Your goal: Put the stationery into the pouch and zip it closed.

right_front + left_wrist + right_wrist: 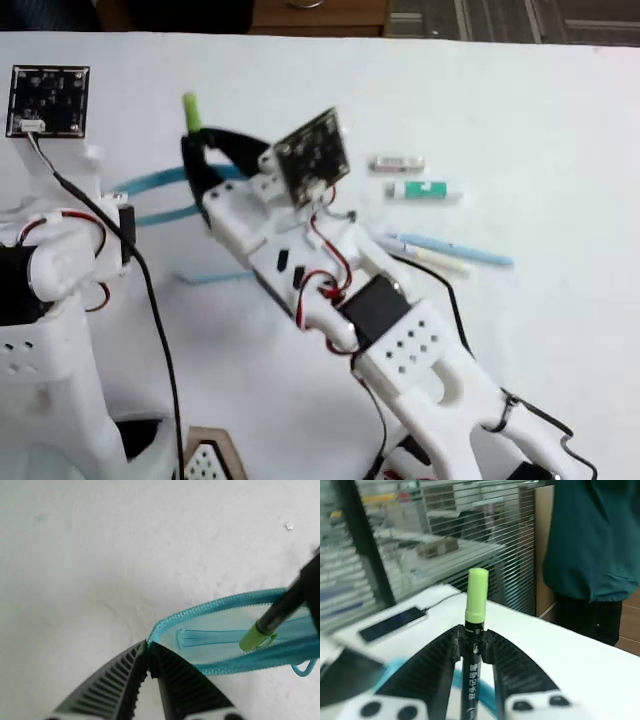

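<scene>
A blue see-through pouch [150,184] lies open at the left of the white table. My left gripper [148,650] is shut on the pouch's [220,602] end, where the zip edges meet. My right gripper [472,630] is shut on a black marker [476,595] with green ends, held nearly upright above the pouch. The marker's top end [190,110] sticks up past the right gripper [205,160]; its lower green end [256,638] hangs in the pouch mouth. Loose stationery lies to the right: a small clear item [397,163], a green and white tube [425,190], and a blue pen [455,249] beside a white pen [430,260].
The right arm [400,350] crosses the table from the near right corner toward the pouch. The left arm [50,290] stands at the near left, a black board [48,100] above it. The table's far edge [320,36] runs along the top. Bare table lies at far right.
</scene>
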`<state>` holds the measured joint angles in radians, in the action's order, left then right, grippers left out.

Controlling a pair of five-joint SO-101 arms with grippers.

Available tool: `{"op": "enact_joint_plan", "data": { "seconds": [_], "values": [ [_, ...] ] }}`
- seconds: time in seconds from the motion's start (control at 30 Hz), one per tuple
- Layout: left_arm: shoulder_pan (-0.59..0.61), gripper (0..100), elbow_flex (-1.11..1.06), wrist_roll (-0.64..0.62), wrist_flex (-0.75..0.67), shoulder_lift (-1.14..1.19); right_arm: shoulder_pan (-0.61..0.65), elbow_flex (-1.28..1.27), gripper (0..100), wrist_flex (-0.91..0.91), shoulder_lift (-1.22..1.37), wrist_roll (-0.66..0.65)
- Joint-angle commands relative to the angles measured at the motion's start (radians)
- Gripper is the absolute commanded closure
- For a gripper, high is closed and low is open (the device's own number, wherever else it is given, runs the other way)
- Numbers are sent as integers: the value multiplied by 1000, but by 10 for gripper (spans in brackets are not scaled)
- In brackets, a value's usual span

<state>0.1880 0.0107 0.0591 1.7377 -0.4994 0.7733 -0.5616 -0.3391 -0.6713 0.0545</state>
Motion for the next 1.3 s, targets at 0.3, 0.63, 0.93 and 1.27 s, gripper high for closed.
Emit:
{"op": "enact_joint_plan", "data": {
  "seconds": [0.3,0.63,0.93,1.27],
  "values": [
    [-16,977,-69,5,3,82,-53,222,657,-361,-200,-38],
    [-16,977,-69,5,3,81,-492,446,734,-863,70,-364],
    [-16,977,-69,3,3,82,-516,417,805,-1035,467,-827],
    [-16,977,-69,3,3,82,-499,423,697,-852,886,-839]
  ]
}}
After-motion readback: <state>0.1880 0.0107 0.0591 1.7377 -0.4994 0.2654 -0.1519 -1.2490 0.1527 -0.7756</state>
